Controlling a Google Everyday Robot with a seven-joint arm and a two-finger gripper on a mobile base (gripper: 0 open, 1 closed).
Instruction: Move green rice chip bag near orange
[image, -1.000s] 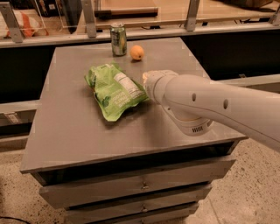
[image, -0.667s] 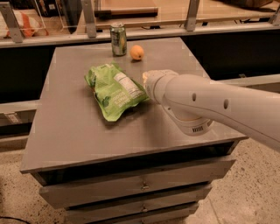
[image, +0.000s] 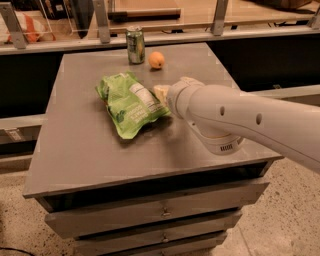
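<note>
The green rice chip bag lies flat on the middle of the grey cabinet top, its white label panel facing up. The orange sits near the back edge, a short way behind and to the right of the bag. My gripper is at the bag's right edge, at the end of the white arm that reaches in from the right. The arm's wrist hides most of the gripper.
A green-silver drink can stands upright just left of the orange at the back edge. A railing with metal posts runs behind the cabinet. Drawers are below the top.
</note>
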